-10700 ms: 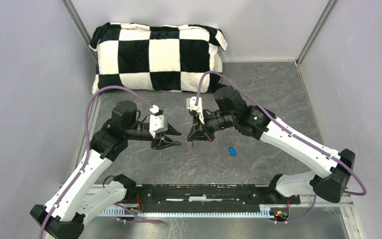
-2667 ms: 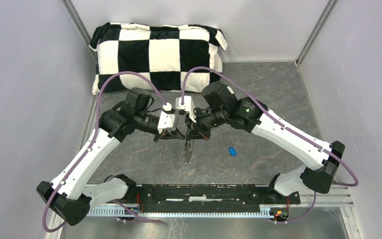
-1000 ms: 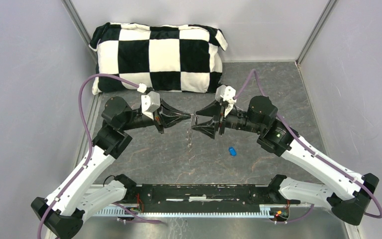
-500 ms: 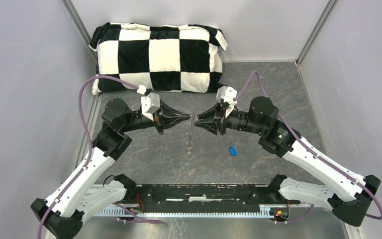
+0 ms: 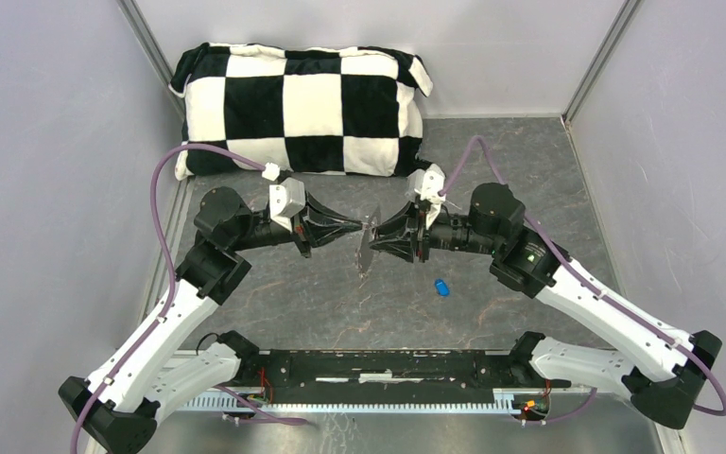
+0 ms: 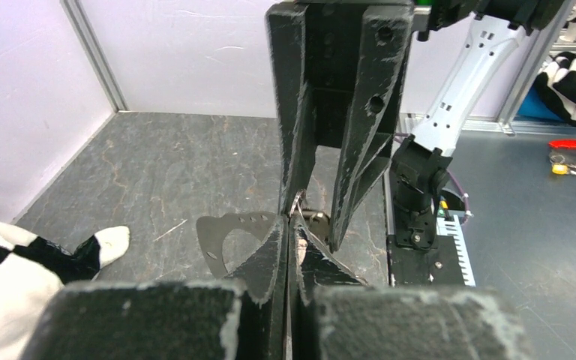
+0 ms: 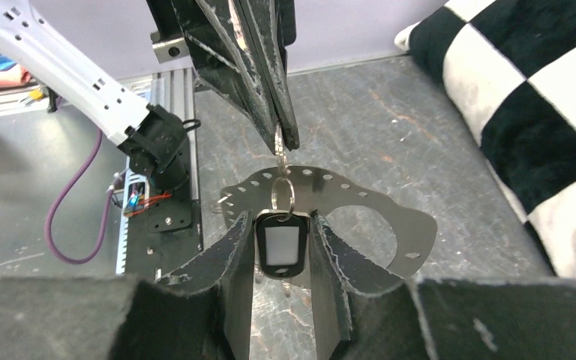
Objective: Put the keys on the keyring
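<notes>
the keyring [image 7: 412, 236] — thin, silvery, edged with small holes — hangs in the air above the middle of the table [image 5: 529, 170]. we see the left gripper [image 6: 289, 225] pinching its top edge. the right gripper [image 7: 280, 219] clamps the black-headed key [image 7: 283, 249], which touches the keyring. the blue key [image 5: 442, 287] lies toward the table's near edge.

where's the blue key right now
In the top view the blue key lies loose on the grey table, just right of centre. It sits on the base side of the right gripper and apart from it.
</notes>
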`<state>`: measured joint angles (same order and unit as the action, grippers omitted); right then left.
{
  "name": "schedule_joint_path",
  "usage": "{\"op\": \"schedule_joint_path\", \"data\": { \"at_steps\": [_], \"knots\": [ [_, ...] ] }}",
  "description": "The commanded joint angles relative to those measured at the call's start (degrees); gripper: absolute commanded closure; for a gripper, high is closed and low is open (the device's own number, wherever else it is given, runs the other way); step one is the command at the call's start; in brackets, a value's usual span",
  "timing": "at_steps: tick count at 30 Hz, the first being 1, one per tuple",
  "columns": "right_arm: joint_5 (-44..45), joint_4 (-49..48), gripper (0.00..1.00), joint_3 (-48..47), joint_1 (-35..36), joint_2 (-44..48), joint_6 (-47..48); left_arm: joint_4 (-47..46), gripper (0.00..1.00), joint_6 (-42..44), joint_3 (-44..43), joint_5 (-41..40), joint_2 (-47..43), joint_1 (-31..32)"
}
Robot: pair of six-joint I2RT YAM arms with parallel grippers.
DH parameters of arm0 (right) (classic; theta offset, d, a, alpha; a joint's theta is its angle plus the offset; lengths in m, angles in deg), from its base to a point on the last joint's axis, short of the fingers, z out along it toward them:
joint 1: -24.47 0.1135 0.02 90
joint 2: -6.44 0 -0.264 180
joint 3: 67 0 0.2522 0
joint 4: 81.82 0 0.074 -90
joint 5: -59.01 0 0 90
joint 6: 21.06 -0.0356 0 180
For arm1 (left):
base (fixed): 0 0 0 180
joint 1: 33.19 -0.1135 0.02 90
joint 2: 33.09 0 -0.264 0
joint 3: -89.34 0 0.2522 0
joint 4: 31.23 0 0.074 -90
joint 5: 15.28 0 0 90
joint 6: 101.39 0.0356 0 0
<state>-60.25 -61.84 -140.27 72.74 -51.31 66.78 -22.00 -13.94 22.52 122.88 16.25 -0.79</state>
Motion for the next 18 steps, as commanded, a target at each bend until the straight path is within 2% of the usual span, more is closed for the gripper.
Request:
{"op": "schedule_joint_path", "data": {
  "at_steps": [1,8,18],
  "knots": [
    [-5.72,2.60,0.91,-2.81,0.09,-2.74,-0.49,-0.78,0.98,2.11,-1.38,3.70,-0.43,0.12],
    [-7.37,5.20,0.91,-5.00,-0.07,-4.97,-0.69,1.72,0.98,5.50,-1.74,7.51,-0.66,0.12],
    [-7.26,3.46,0.92,-8.04,-0.03,-4.42,1.25,3.95,0.98,6.16,-2.47,10.26,-0.07,0.13]
  ]
}}
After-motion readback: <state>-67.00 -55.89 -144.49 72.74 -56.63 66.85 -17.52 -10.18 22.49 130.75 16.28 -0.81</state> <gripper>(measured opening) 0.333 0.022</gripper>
